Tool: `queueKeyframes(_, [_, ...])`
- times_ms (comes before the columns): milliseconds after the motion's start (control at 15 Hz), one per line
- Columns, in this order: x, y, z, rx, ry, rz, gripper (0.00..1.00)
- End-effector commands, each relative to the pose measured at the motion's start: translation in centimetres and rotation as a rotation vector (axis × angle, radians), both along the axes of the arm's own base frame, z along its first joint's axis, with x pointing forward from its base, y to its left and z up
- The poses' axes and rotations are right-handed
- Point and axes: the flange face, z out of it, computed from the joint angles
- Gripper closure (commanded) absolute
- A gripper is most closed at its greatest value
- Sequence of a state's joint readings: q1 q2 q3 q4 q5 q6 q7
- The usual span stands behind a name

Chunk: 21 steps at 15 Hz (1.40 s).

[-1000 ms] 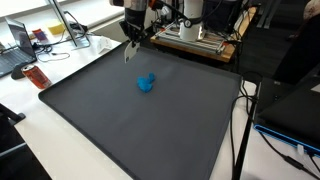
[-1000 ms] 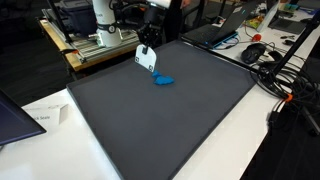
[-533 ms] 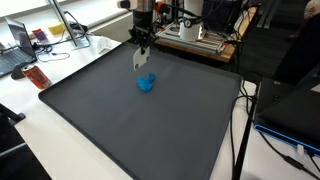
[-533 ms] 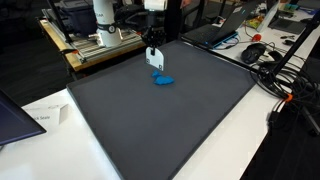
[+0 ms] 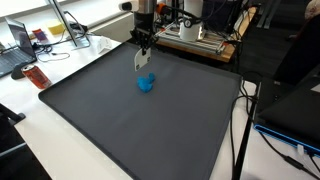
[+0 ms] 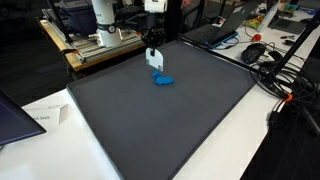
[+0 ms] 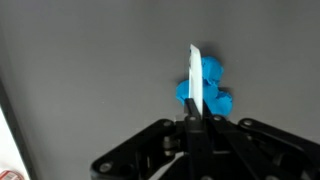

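On the white table lies one big dark mat, covering nearly the whole top. In both exterior views its four edges run skewed to the picture, and a strip of white table shows along the near and side edges. Almost all of the mat is bare. The wide near half holds nothing, so there is open room toward the near edge and out to both sides. Only the far edge is crowded, where the arm's white base and a bench stand just beyond it.

One arm hangs over the far part of the mat, and its single gripper points straight down. It is pinched tight on one thin white card, held upright above the mat. In the wrist view the card is seen edge-on, a narrow white strip sticking out from between the black fingers.

One blue blob rests on the mat just nearer than the card and almost under it, well apart from every mat edge. In the wrist view the blob shows on both sides of the card's edge, with more of it to the right. I cannot tell whether card and blob touch.

Off the mat, in an exterior view, one sheet of paper lies at the left, its print too small to read. Cables trail at the right.
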<state>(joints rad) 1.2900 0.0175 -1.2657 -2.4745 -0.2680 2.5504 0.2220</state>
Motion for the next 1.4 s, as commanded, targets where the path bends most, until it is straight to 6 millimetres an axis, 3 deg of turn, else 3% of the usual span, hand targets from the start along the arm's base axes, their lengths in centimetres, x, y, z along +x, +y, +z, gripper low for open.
queueKeyframes(0, [-0.2, 1.6, 0.3, 0.054, 0.021, 0.013, 0.99])
queueKeyframes(333, [-0.3, 3.9, 0.2, 0.1, 0.044, -0.023, 0.99])
queueKeyframes(600, [0.4, 4.5, -0.8, 0.124, 0.029, -0.105, 0.99])
queueKeyframes(1333, [3.1, 1.6, -2.7, 0.117, -0.02, -0.238, 0.99])
